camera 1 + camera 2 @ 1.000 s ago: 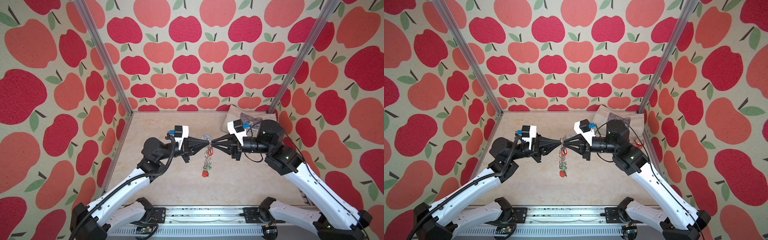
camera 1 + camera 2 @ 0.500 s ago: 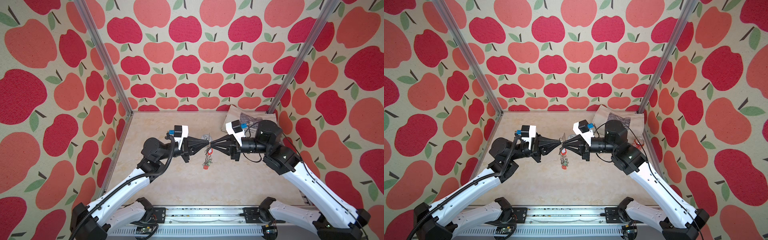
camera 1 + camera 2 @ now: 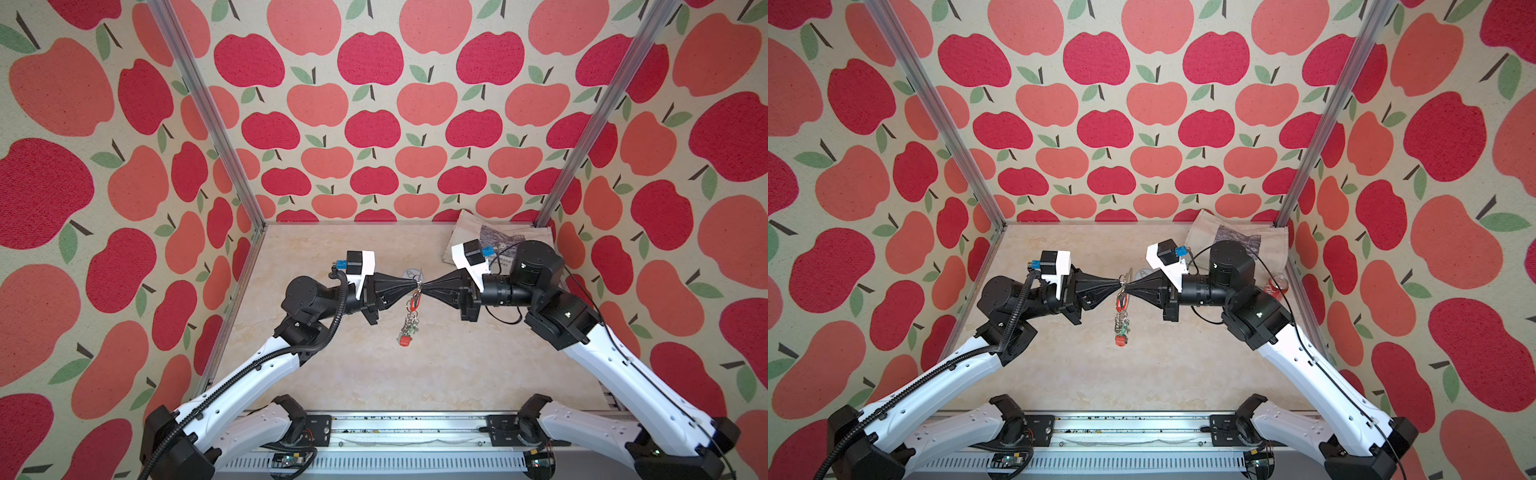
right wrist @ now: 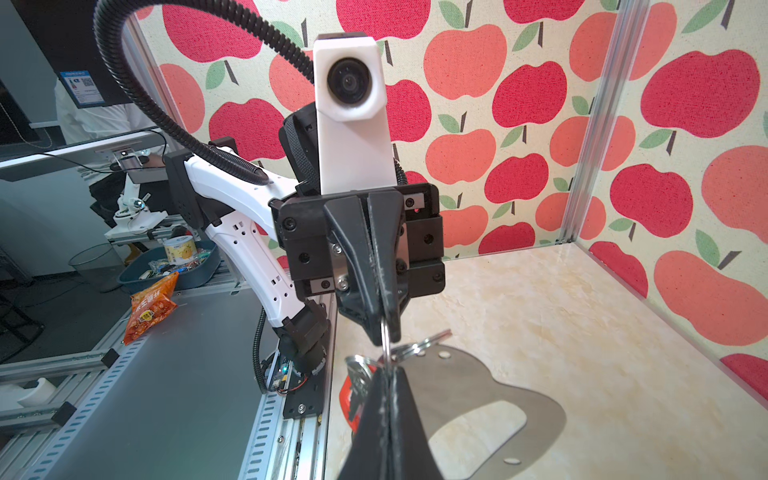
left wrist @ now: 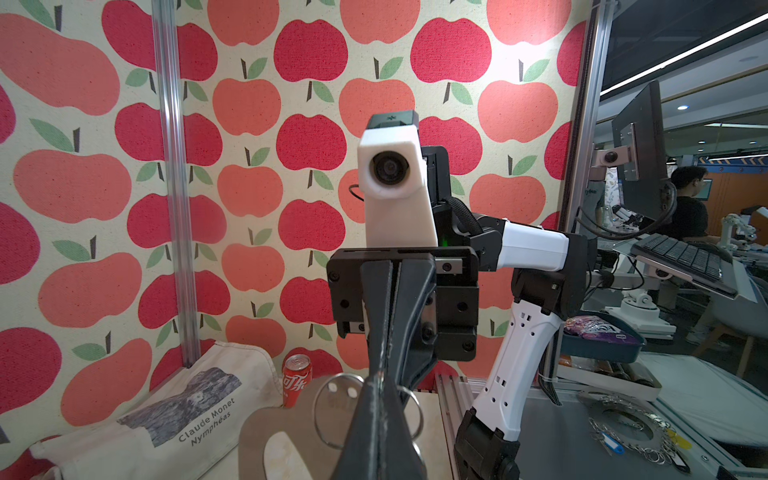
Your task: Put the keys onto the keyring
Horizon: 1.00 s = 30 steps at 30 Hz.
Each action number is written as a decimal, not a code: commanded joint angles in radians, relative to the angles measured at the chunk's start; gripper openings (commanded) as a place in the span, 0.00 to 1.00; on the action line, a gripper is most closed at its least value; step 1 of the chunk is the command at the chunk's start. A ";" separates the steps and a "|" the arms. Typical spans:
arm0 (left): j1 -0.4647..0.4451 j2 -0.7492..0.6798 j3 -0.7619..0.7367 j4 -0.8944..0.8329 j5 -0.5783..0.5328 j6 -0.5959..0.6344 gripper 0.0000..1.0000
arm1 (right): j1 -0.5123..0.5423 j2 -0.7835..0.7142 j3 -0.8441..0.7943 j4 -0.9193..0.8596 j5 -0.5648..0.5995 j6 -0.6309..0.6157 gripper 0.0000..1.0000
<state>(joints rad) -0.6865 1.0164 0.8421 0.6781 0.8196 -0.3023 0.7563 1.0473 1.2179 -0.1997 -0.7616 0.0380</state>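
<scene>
One tote bag (image 5: 124, 432) printed "Claude Monet Nymphéas", red Coca-Cola can (image 5: 297, 380), keyring (image 5: 253, 432) near

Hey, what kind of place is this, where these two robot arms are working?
Likely a robotics lab's test booth: apple-print walls on aluminium posts enclose the tabletop, and the left wrist view shows a monitor, keyboard and person outside.
</scene>
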 commanded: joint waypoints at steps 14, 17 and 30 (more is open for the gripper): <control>0.008 -0.082 0.061 -0.356 -0.017 0.121 0.31 | 0.008 0.082 0.273 -0.597 0.150 -0.260 0.00; 0.010 -0.087 0.106 -0.471 0.001 0.171 0.37 | 0.017 0.108 0.316 -0.687 0.168 -0.299 0.00; 0.016 0.024 0.275 -0.807 0.183 0.328 0.39 | 0.085 0.195 0.418 -0.857 0.177 -0.397 0.00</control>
<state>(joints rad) -0.6754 1.0252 1.0760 -0.0311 0.9314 -0.0299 0.8303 1.2385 1.5936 -1.0130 -0.5732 -0.3210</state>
